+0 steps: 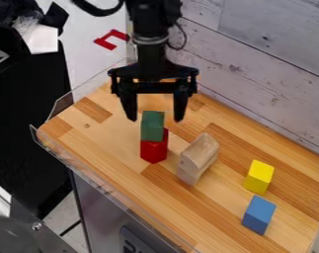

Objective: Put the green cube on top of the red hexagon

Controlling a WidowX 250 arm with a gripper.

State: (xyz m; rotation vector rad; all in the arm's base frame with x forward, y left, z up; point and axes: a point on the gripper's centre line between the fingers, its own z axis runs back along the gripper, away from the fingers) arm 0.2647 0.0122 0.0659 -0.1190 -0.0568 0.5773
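On the wooden tabletop (99, 141), at eleven o'clock, the green cube (152, 127) is seated on the red hexagon (153, 151); with the gripper (153, 120) spread open, placing seems finished, and only retreat toward twelve is called for.

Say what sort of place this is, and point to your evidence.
Probably a robotics lab or test area: a black robot claw hangs over a wooden tabletop, where a green block sits on a red block, near a yellow block.
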